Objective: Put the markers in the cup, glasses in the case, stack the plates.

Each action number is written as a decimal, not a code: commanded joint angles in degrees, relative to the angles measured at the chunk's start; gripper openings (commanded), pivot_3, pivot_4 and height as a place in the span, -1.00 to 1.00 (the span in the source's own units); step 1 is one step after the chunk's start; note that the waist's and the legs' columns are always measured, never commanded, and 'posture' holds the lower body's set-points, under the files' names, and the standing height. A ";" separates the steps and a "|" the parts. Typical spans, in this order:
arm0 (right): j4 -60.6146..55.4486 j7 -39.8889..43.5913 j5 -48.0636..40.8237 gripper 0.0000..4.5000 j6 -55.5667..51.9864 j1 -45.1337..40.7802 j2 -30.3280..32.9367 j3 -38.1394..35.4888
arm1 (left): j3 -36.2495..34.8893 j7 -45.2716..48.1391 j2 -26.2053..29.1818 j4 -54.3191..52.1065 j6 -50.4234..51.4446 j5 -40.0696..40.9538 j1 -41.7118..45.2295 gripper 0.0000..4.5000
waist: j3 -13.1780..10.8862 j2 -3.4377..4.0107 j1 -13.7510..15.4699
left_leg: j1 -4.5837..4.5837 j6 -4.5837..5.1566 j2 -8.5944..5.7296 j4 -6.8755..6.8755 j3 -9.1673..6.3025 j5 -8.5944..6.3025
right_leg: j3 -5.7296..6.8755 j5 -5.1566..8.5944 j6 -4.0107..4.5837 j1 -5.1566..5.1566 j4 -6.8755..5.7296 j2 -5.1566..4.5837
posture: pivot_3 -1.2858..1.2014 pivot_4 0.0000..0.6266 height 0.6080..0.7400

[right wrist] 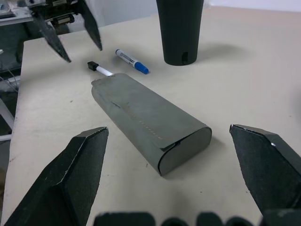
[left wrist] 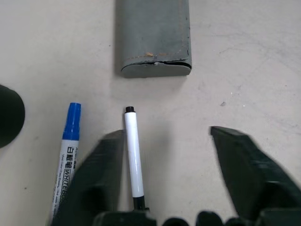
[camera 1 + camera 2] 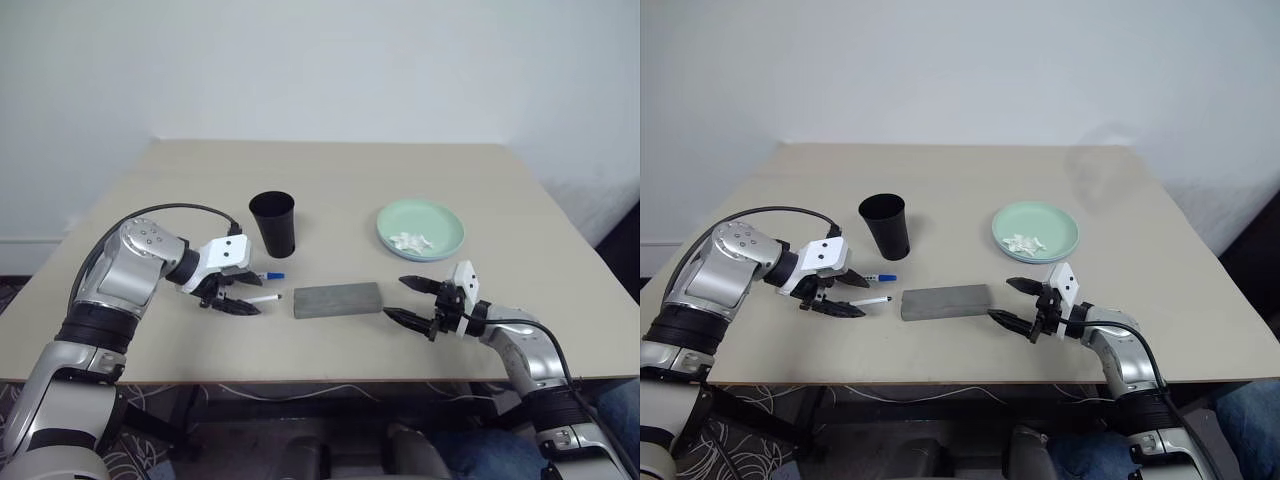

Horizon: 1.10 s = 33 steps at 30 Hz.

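Currently the left gripper (image 2: 167,155) is standing open, empty, with one marker (image 2: 133,155) lying against its inner finger and the capped marker (image 2: 67,157) outside. Closing off-centre risks rolling it away. The right gripper (image 1: 178,165) is gaping just short of the case (image 1: 149,120).

**Two markers by the cup, case at centre**

On the table (image 3: 960,180) a black cup (image 3: 886,226) stands upright. Just in front lie two markers (image 3: 878,278), beside the grey case (image 3: 947,300). The left gripper (image 3: 836,296) hangs spread over one marker. The right gripper (image 3: 1012,302), jaws wide, faces the case's other end. The green plate (image 3: 1036,230) holds white scraps (image 3: 1023,242).
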<state>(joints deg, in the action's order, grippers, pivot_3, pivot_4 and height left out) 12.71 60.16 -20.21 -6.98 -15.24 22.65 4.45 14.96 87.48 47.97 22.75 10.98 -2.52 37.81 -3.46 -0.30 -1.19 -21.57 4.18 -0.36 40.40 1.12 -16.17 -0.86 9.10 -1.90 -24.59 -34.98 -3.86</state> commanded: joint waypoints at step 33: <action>-3.80 -1.48 -0.23 1.00 -1.87 -2.05 0.07 -0.52 | 3.45 -2.04 -4.77 17.03 -7.92 -4.96 6.14 -0.91 | 0.05 0.07 0.05 | -0.01 0.00 -0.01 0.03 0.04 0.01 | 0.00 -0.02 -0.04 -0.03 -0.06 -0.04 | 0.03 -1.00 0.71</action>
<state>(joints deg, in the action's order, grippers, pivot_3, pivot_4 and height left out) 9.53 58.66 -20.20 -9.34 -15.29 22.82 4.59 19.45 84.40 43.02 40.44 2.48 -8.31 42.07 -3.40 -0.24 -1.14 -21.59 4.18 -0.37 40.43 1.17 -16.16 -0.86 9.08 -1.94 -24.62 -35.05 -3.90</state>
